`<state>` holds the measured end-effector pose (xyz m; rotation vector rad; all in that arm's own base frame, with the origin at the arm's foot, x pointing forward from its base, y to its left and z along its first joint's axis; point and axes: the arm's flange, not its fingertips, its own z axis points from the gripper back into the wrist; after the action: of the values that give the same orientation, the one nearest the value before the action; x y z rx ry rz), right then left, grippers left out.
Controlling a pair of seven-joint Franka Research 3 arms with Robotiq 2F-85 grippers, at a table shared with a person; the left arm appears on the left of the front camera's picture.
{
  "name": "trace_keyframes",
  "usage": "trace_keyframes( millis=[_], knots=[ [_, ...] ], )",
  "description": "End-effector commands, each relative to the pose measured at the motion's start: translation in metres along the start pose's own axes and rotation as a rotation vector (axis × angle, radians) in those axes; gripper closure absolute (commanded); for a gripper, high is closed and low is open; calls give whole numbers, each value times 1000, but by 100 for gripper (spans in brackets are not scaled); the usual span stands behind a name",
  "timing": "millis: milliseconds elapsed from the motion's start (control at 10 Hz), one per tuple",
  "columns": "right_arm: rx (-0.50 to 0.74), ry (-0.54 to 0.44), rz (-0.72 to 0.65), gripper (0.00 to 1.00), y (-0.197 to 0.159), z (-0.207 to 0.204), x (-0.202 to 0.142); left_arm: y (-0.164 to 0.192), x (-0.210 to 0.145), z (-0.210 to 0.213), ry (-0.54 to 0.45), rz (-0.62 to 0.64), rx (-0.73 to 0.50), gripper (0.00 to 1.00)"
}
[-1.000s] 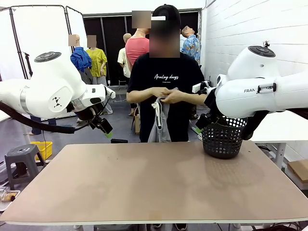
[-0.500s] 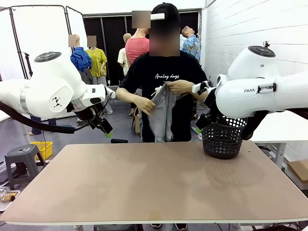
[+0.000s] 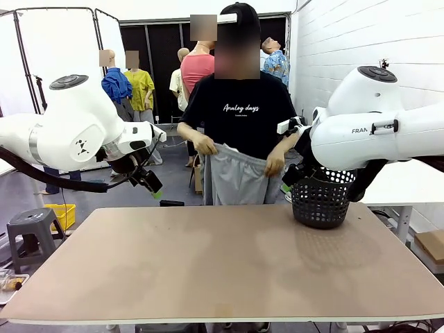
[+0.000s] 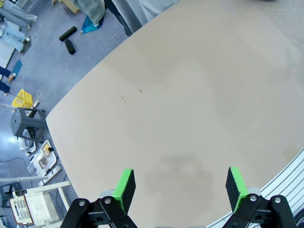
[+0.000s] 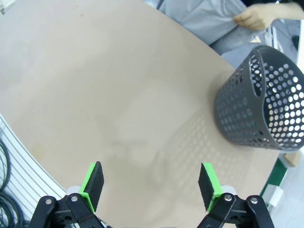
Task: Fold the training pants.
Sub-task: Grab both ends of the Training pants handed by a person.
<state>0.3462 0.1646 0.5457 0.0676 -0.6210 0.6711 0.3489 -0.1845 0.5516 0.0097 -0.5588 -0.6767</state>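
The left arm [image 3: 66,132] and right arm [image 3: 378,128] are cased in rounded white shells, capped by dark grey discs, and tipped with green pads [image 4: 124,185].

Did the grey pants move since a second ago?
Yes. The training pants dropped from a bunch at chest height and spread wide, now hanging closer to the far edge of the table, left of the black basket.

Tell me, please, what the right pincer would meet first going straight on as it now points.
Probably the bare table: the right pincer points down at it, with the basket off to one side.
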Motion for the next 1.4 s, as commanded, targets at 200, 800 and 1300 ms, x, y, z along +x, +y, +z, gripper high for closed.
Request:
trace_keyframes(
  millis=[200,800,1300],
  knots=[
    [0,-1,-1,0,-1,0,0,1,0,0,0,2,-1,0],
    [0,-1,-1,0,-1,0,0,1,0,0,0,2,-1,0],
    [0,-1,-1,0,-1,0,0,1,0,0,0,2,-1,0]
  ],
)
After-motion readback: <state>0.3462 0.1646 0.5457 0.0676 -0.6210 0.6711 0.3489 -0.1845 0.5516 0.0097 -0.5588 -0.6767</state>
